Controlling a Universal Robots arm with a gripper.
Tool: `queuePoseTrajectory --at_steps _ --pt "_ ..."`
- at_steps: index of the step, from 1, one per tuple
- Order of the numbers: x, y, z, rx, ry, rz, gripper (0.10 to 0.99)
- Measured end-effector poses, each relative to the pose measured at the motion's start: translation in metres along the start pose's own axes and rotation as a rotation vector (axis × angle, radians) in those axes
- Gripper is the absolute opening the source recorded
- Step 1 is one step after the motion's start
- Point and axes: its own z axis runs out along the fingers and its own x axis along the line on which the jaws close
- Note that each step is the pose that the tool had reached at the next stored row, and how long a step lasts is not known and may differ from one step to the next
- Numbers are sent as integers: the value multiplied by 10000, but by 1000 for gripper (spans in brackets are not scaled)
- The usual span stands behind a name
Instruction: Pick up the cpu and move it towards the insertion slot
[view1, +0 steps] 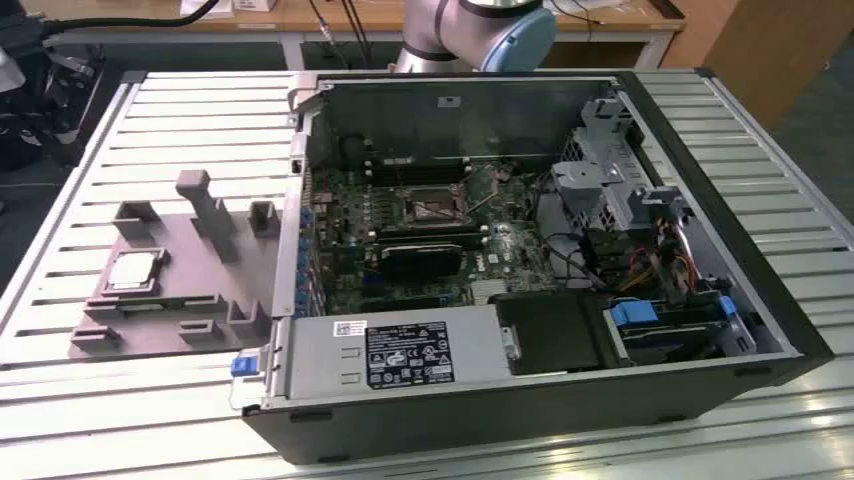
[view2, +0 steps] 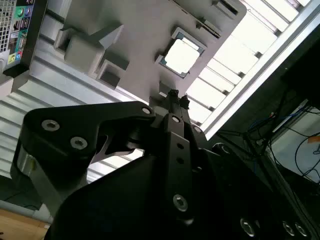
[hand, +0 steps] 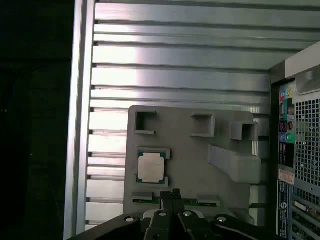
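Note:
The cpu (view1: 134, 270) is a small silvery square chip lying flat in a recess of the grey fixture plate (view1: 187, 310), at the exterior view's left. Both wrist views look down on the cpu (view2: 181, 54) (hand: 151, 166) from well above. My gripper (view2: 172, 94) (hand: 175, 193) hangs high over the table, fingers together and holding nothing, clear of the chip. The insertion slot (view1: 424, 205) is the black square socket with a thin metal bracket on the green board inside the open computer case.
The open case (view1: 534, 400) fills the exterior view's middle and right, with a power supply (view1: 387, 355), a black heatsink block (view1: 416, 262) and drive cages (view1: 627, 200). Upright posts (view1: 200, 200) stand on the plate. The slatted metal table (view1: 80, 400) ends just beyond the plate.

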Motion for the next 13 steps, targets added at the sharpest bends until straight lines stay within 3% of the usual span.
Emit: queuePoseTrajectory --at_steps 13 --pt "0 0 5 0 -1 0 102"
